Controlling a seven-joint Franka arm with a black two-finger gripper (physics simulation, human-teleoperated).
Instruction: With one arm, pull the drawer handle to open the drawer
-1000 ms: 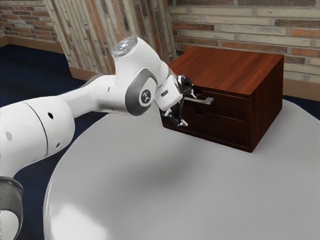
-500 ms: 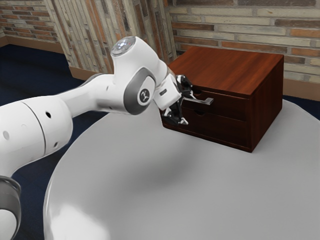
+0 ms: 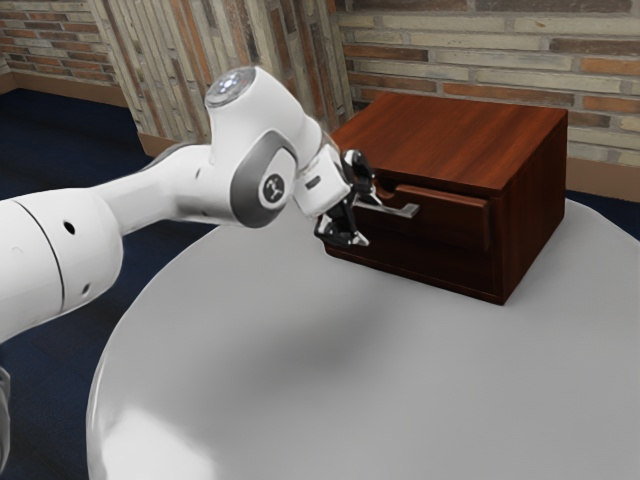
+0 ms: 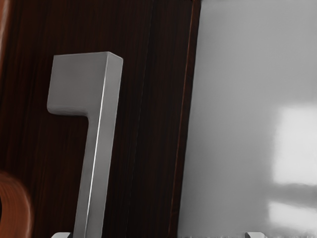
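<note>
A dark wooden cabinet point(image 3: 455, 125) with two drawers stands at the back of the round white table point(image 3: 330, 380). Its upper drawer point(image 3: 450, 216) is pulled out a little from the cabinet front. The drawer's grey metal handle point(image 3: 397, 209) juts from the front, and my gripper point(image 3: 356, 205) sits at the end of it nearer the arm. The fingers stand wide apart, one above and one below the bar, so the gripper is open. In the wrist view the handle point(image 4: 94, 148) runs along the dark drawer front point(image 4: 143, 114), close to one fingertip point(image 4: 62, 234).
The lower drawer point(image 3: 435, 258) sits flush in the cabinet. Brick walls point(image 3: 480, 45) stand behind the cabinet. The table's grey top stretches wide in front of the cabinet, with dark blue floor point(image 3: 60, 150) beyond its edge.
My hand has drawn back toward the exterior view's left, and the upper drawer with its handle has slid out of the cabinet a short way with it.
</note>
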